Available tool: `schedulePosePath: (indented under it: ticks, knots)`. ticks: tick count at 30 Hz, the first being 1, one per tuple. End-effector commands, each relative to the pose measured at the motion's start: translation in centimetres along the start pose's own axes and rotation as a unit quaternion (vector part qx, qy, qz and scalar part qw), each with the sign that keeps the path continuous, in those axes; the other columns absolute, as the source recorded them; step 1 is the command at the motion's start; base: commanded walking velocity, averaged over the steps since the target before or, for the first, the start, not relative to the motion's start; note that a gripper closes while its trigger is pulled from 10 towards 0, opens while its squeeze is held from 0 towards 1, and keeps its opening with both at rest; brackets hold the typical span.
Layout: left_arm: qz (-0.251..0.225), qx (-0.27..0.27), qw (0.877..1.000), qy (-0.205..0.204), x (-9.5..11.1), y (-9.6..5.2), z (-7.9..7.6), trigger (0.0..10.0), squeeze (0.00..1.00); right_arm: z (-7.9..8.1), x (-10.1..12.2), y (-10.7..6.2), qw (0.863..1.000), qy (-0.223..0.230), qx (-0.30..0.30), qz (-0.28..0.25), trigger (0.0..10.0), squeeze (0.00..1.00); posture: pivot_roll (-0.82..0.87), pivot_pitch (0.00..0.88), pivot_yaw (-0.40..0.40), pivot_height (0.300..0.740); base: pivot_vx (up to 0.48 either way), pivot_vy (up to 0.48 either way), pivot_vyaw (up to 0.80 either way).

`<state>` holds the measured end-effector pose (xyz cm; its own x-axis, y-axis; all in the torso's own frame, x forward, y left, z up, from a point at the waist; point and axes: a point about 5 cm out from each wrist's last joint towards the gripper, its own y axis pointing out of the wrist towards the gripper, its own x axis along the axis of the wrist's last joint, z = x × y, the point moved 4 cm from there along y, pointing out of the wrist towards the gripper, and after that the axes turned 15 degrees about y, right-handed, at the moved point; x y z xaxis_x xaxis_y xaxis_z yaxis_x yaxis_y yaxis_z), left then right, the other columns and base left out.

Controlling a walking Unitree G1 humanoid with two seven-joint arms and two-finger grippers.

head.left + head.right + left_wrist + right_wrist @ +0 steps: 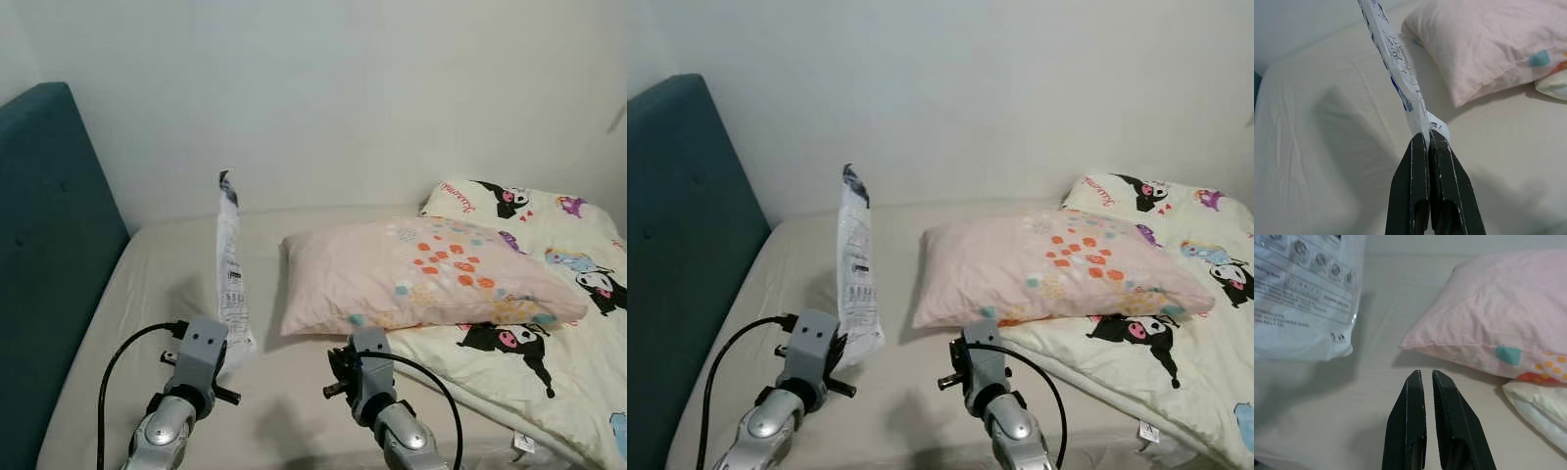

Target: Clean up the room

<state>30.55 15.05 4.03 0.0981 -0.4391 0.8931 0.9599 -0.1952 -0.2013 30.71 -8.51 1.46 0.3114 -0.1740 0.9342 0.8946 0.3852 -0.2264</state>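
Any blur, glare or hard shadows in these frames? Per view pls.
Eye views: sharp, soft even light, no glare; pillow casts a mild shadow on the sheet. Left wrist view: left gripper and plastic bag crisp, broad soft shadow on the sheet. Right wrist view: right gripper sharp, the bag near the lens slightly soft with a small sheen.
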Motion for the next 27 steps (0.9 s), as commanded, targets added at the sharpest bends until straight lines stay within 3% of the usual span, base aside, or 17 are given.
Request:
schedulePosePath:
  ticks: [1, 27]
  knots:
    - [0.019, -0.011, 1.000, -0.005, -0.69, -0.08, -0.64, 10.0, 0.00, 0.36, -0.84, -0.21, 1.000, 0.001, 0.005, 0.011, 10.0, 0.00, -0.03, 0.004, -0.003, 0.740, 0.000, 0.000, 0.00]
    - [0.028, -0.032, 0.999, 0.011, -0.96, -0.58, -1.15, 10.0, 0.00, 1.08, -1.07, -0.09, 1.000, -0.001, 0.018, 0.015, 10.0, 0.00, -0.02, 0.019, -0.007, 0.740, 0.000, 0.000, 0.80]
